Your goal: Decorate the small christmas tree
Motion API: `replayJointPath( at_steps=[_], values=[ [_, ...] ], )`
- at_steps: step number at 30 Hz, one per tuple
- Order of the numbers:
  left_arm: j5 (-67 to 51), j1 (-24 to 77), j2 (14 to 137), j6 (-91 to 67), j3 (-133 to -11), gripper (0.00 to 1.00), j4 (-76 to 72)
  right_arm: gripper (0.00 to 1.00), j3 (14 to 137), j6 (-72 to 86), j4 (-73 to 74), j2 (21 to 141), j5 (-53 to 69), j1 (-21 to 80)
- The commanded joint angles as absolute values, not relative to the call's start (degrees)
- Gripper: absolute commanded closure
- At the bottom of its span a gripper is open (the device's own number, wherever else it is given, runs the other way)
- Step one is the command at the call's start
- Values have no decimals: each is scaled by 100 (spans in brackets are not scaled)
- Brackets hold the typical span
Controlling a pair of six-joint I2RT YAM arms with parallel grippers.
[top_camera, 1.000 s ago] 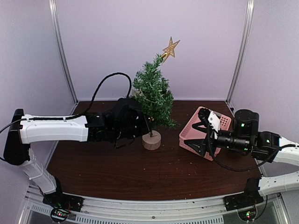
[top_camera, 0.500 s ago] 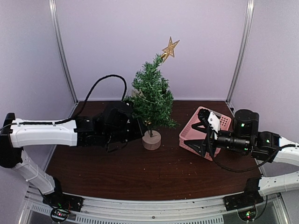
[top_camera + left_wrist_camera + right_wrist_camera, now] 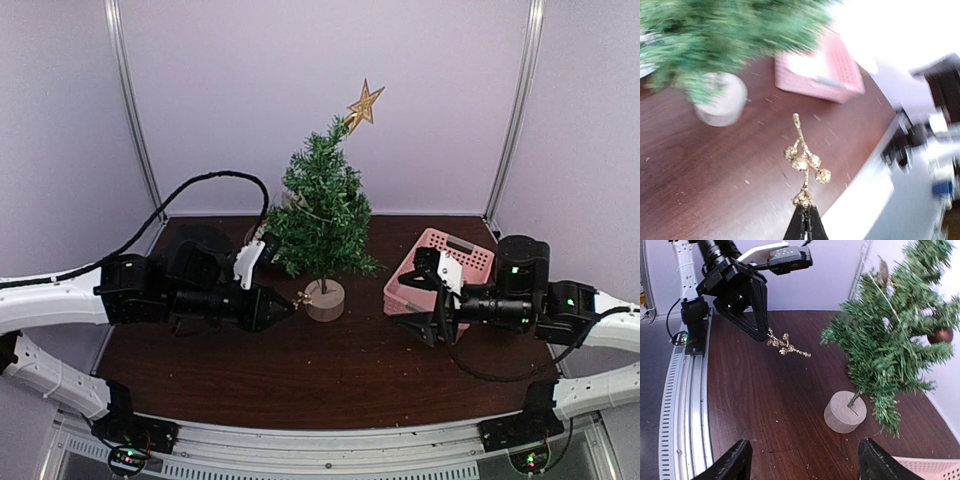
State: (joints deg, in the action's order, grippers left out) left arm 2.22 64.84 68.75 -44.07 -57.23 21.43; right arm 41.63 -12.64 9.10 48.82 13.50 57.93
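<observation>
Tree upright, centred between your grippers; left gripper pinched shut on gold sprig by beaded end, tip toward trunk, likely for handing to right gripper; right gripper open, empty, beside pink basket.

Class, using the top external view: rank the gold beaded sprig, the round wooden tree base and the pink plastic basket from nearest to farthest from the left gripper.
1. Gold beaded sprig: pinched at the tip of the left gripper.
2. Round wooden tree base: just right of the sprig.
3. Pink plastic basket: far off on the right side.
</observation>
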Motion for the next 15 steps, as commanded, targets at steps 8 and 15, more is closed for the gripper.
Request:
replayJointPath(
  at_steps=[8,15],
  values=[
    [-2190,6538,6882,-2856,-6429,100,3217,27,5492,-3243,1976,6066,556,7327],
    [-2446,6624,7050,-2944,-6575,100,3027,41,5834,-3693,2110,6586,143,7798]
  ],
)
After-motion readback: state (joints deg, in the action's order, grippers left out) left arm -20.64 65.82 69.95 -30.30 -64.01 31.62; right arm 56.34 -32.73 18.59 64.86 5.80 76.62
